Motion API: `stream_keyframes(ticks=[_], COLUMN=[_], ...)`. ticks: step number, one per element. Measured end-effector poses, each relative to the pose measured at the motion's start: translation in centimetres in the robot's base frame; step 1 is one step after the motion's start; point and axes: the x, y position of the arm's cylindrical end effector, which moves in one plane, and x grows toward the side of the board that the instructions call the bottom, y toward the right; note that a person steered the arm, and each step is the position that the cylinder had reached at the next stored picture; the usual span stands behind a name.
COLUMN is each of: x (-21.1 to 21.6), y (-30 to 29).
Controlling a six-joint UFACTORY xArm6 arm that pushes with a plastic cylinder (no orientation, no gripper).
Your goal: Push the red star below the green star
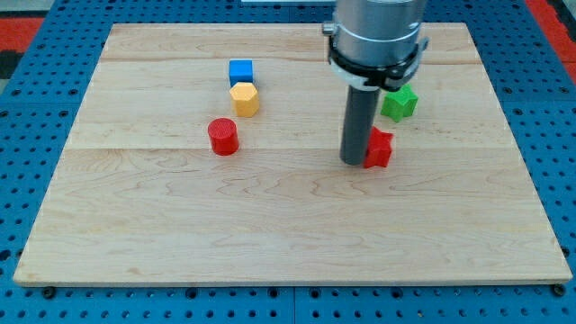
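Observation:
The red star (380,148) lies right of the board's centre. The green star (399,103) lies just above it and slightly to its right, with a small gap between them. My rod comes down from the view's top, and my tip (353,162) rests on the board against the red star's left side. The rod hides the red star's left edge.
A red cylinder (222,137) stands left of centre. A yellow hexagonal block (244,99) sits above and right of it, touching a blue cube (240,72) above. The wooden board (288,243) lies on a blue pegboard surface (27,180).

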Motion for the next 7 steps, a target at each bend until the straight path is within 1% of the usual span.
stream_keyframes(ticks=[1, 2, 3, 4, 5, 6, 7], x=[-1.2, -1.4, -0.4, 2.9, 4.7, 2.9, -1.7], y=[1.7, 1.8, -3.9, -9.1, -15.5, -22.1, -25.2])
